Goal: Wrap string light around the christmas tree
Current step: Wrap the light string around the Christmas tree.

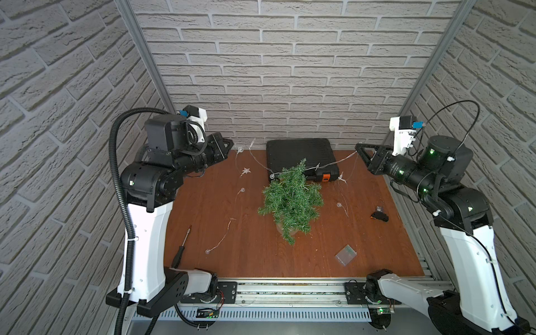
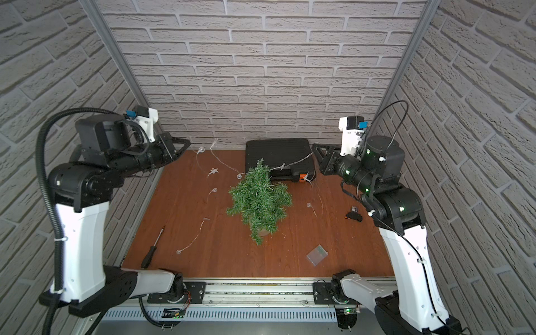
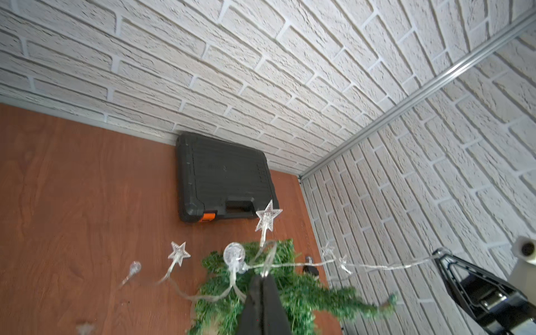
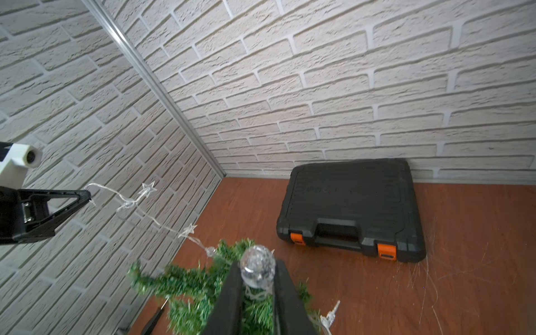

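Note:
The christmas tree (image 1: pixel 291 200) (image 2: pixel 259 200) stands mid-table, its tip toward the back. The string light (image 1: pixel 333 164) (image 2: pixel 290 166) stretches in the air between both grippers and crosses the tree near its tip. My left gripper (image 1: pixel 232 142) (image 3: pixel 262 277) is raised at the back left, shut on the thin wire. My right gripper (image 1: pixel 357 148) (image 4: pixel 257 271) is raised at the back right, shut on a clear round bulb (image 4: pixel 257 265) of the string. Loose lengths with a star (image 1: pixel 246 171) and bulbs trail over the table on the left. A small clear box (image 1: pixel 345 255) lies front right.
A black tool case (image 1: pixel 298 153) with orange latches lies against the back wall behind the tree. A screwdriver (image 1: pixel 181 249) lies near the left arm's base. A small black part (image 1: pixel 379 215) sits at the right edge. Brick walls enclose three sides.

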Controlling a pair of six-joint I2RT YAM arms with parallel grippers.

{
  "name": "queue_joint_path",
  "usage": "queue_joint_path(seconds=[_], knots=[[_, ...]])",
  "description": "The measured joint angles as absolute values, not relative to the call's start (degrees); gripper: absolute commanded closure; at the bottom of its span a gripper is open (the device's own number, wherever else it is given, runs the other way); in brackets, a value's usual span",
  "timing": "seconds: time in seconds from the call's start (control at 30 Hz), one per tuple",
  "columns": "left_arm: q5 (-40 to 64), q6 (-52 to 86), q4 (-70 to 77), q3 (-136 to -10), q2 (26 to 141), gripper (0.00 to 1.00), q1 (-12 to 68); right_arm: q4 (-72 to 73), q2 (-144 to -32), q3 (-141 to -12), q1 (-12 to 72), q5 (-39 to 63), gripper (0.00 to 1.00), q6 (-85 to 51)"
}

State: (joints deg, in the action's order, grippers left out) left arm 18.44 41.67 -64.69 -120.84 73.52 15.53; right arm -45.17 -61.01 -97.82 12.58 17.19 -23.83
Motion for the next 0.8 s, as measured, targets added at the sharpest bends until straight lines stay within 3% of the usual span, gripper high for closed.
queue_joint_path(seconds=[0.37,0.8], knots=[[26.3,43.8,-63.4,-107.1,64.3,1.00,18.6,-46.5,-51.1,-79.1,13.6,33.3,0.81,-26.1],[33.7,46.2,-57.6,-98.8,61.2,1.00,21.6,-45.8,-52.1,-66.7,22.5,28.4,0.79,-26.0]])
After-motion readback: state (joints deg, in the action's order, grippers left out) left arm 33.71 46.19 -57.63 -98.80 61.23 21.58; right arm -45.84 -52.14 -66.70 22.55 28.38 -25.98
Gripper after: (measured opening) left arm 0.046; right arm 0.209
